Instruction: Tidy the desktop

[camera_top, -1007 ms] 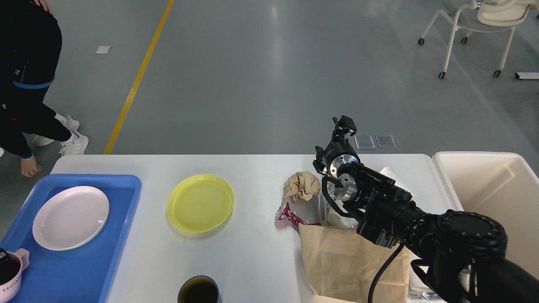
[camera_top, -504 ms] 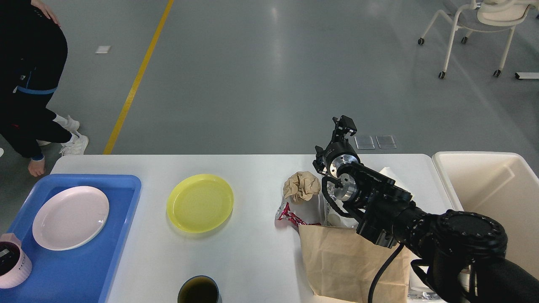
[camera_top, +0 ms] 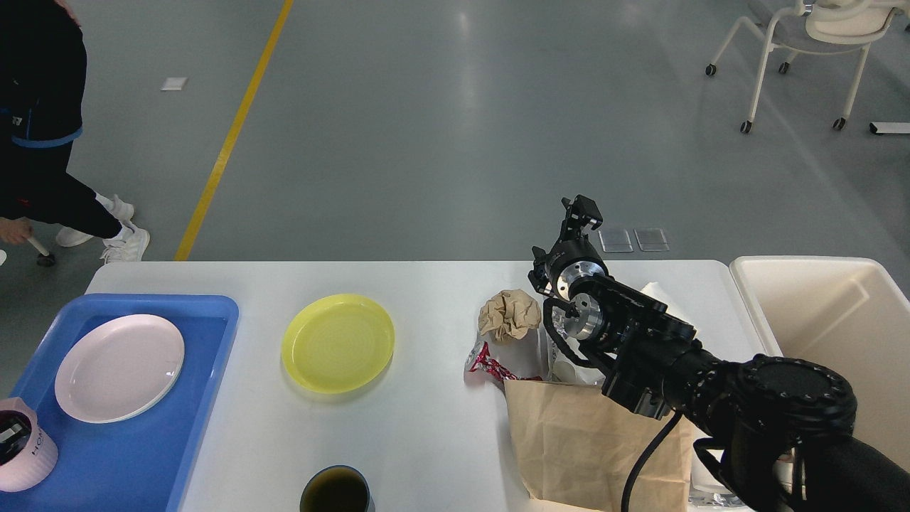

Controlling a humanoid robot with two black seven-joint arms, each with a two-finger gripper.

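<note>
Desktop (camera_top: 426,427) surface spans nearly the full width of the head view, white, its long axis running left to right, far edge parallel to the floor beyond. Right gripper (camera_top: 581,210) is raised above the far edge of the desktop at right of centre — seen small and dark, so open or closed cannot be told; nothing is visibly held. Directly below and beside the right arm lie a crumpled brown paper ball (camera_top: 508,313), a red-and-white wrapper (camera_top: 485,363) and a brown paper bag (camera_top: 590,444), the arm partly covering the bag. Just off the desktop's right end stands a cream bin (camera_top: 839,320). Left of the litter sits a yellow plate (camera_top: 338,343); a dark cup (camera_top: 336,491) is at the near edge. At far left — a blue tray (camera_top: 192,398) holding a pink plate (camera_top: 119,368) and a pink mug (camera_top: 25,455).
</note>
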